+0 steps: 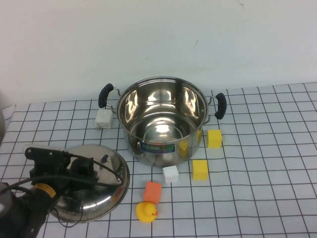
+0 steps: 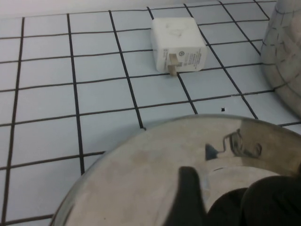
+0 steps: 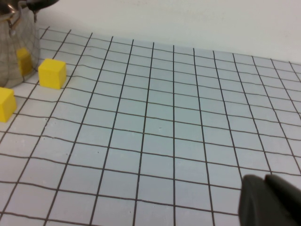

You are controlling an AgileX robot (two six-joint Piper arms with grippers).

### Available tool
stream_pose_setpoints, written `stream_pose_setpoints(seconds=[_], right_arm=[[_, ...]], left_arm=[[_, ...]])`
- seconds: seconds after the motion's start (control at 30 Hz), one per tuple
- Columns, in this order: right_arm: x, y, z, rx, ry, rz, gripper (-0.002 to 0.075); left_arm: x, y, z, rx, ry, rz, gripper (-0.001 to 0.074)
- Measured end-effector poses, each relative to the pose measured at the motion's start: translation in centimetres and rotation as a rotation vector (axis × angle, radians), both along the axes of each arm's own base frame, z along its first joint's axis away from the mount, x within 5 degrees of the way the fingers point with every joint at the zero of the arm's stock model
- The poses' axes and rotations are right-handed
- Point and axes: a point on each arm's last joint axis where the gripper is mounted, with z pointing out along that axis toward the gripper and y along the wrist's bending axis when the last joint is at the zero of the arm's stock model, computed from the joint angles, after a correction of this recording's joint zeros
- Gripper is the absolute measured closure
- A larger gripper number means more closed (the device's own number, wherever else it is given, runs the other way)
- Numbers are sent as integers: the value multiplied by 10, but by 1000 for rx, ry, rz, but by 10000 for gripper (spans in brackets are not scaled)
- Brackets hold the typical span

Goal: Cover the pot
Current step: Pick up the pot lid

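Left gripper (image 1: 79, 166) over lid (image 1: 106, 191), grip unclear, pot (image 1: 163, 121) empty, right gripper (image 3: 273, 202) parked, unclear.

Open pot (image 1: 163, 119) mouth unobstructed above; white adapter (image 1: 103, 119), blocks and apparently a duck (image 1: 146, 212) crowding its base.

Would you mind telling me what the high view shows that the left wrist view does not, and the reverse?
Only the high view shows the open pot whole, the rubber duck, the coloured cubes and the left gripper over the lid; the right gripper is out of sight there. Only the left wrist view shows the prongs on the white charger. Both show the lid, the charger and the gridded cloth.
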Motion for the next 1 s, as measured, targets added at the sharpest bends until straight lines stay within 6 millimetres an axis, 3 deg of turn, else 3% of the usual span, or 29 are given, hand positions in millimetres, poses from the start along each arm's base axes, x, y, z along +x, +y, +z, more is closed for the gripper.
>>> stream_pose_setpoints(seconds=[0.13, 0.5, 0.8, 1.0], right_arm=[[0, 0, 0, 0, 0, 0, 717], [0, 0, 0, 0, 0, 0, 717], [0, 0, 0, 0, 0, 0, 717], [0, 0, 0, 0, 0, 0, 717]], left_arm=[[0, 0, -1, -16, 6, 2, 414], [0, 1, 6, -70, 11, 43, 409], [-3, 19, 84, 10, -229, 206, 409], [-11, 13, 135, 79, -377, 122, 410]])
